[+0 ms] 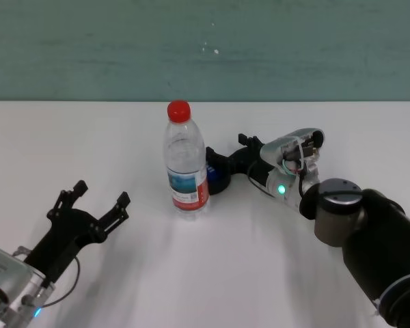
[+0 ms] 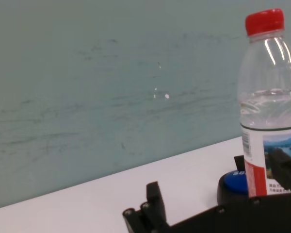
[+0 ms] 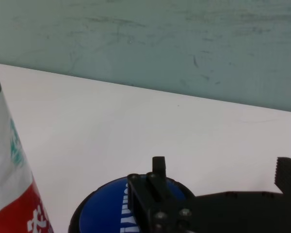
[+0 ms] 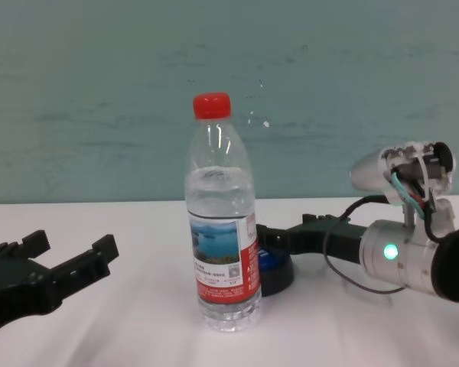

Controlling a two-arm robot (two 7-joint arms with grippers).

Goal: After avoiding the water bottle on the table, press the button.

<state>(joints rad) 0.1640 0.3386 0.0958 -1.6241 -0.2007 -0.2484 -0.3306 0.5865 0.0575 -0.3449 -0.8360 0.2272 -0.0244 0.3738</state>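
Observation:
The water bottle (image 1: 186,167), clear with a red cap, stands upright mid-table (image 1: 89,137). Just behind it on its right sits the button (image 1: 219,180), a blue dome on a black base, partly hidden by the bottle. My right gripper (image 1: 234,158) reaches in from the right, past the bottle, and is open. In the right wrist view one of its fingers (image 3: 157,170) hangs over the blue dome (image 3: 109,204); I cannot tell whether they touch. My left gripper (image 1: 101,193) rests open and empty at the near left, well apart from the bottle.
A teal wall (image 1: 205,48) rises behind the table's far edge. In the chest view the bottle (image 4: 220,222) stands in front of the button (image 4: 275,269), with the right forearm (image 4: 402,256) stretching off to the right.

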